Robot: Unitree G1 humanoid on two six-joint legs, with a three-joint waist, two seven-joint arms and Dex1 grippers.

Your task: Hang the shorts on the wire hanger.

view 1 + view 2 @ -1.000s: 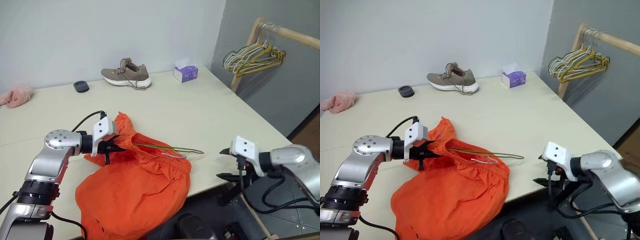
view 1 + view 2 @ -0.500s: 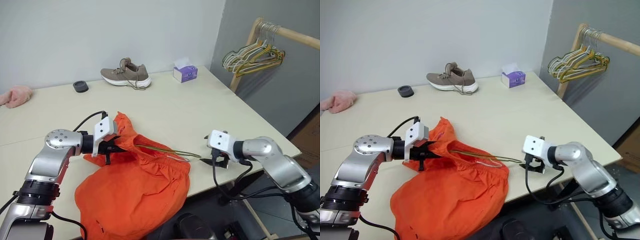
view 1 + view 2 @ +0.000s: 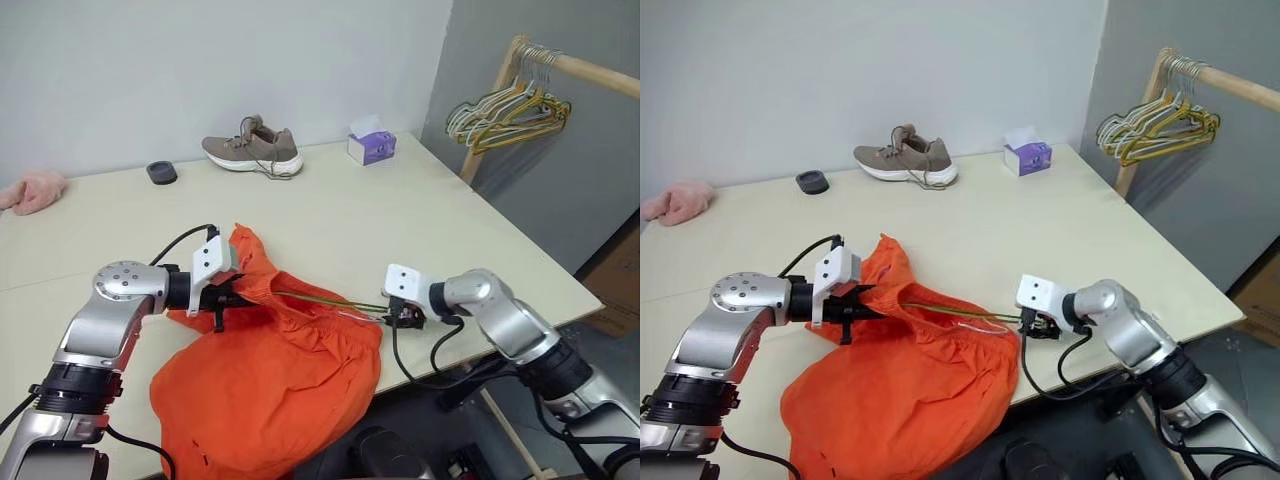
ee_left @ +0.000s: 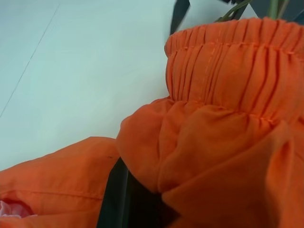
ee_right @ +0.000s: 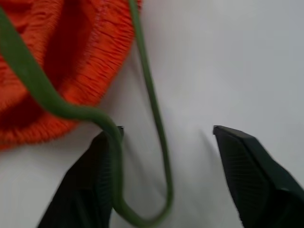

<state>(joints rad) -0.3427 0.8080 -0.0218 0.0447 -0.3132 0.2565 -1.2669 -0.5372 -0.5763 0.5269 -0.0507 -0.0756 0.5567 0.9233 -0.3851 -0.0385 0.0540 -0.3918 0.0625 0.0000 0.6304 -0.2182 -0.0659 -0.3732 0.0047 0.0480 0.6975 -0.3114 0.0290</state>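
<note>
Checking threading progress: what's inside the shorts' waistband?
The wire hanger runs into the shorts at the waistband; its end sticks out by the right gripper. How far it reaches inside is covered by fabric.

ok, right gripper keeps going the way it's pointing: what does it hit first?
Probably the wire hanger: its end loop already lies between the right gripper's open fingers, with the shorts' waistband just beyond. Depth is unclear.

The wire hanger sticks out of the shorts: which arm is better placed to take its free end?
The right. Its claw is open at the wire hanger, whose bent end lies between the two fingers. The left claw is shut on the shorts at the waistband, on the far side.
</note>
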